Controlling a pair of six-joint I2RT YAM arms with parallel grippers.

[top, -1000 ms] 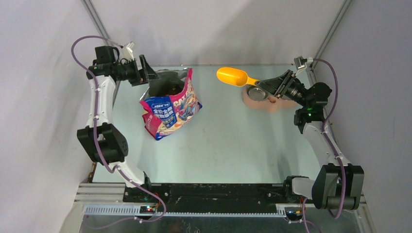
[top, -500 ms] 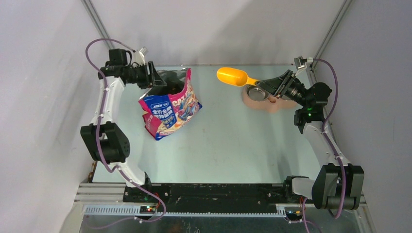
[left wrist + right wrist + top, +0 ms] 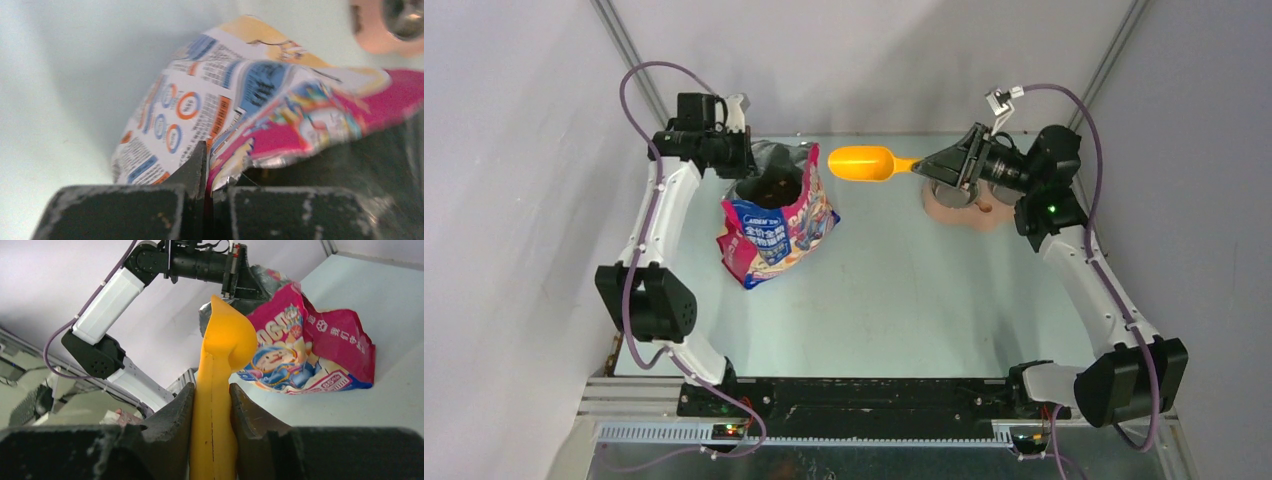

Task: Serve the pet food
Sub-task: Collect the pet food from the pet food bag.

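**Left end effector** [image 3: 206, 165]: the fingers are pressed together and pinch the top rim of the bag [image 3: 240, 100]. In the left wrist view the torn foil edge runs into the seam between the two dark fingers at lower centre. In the overhead view this grip sits at the left side of the bag's open mouth, in the upper left of the frame. The bag stands on the surface [image 3: 904, 290] with its printed pink-and-blue face toward the bottom of the frame.

**Pet food** [image 3: 776, 186]: it shows as a dark mass inside the open mouth of the bag. Single pellets are too small to tell.

**Right end effector** [image 3: 212, 395]: the fingers are closed on the handle of the yellow scoop [image 3: 225, 340], one finger on each side. In the overhead view the scoop points left. Its cup hangs at upper centre, just right of the bag's mouth and apart from it.

**Feeding dish** [image 3: 979, 212]: a pink base carrying two metal bowls rests on the surface below the right end effector and is partly hidden by it. It is well apart from the bag.
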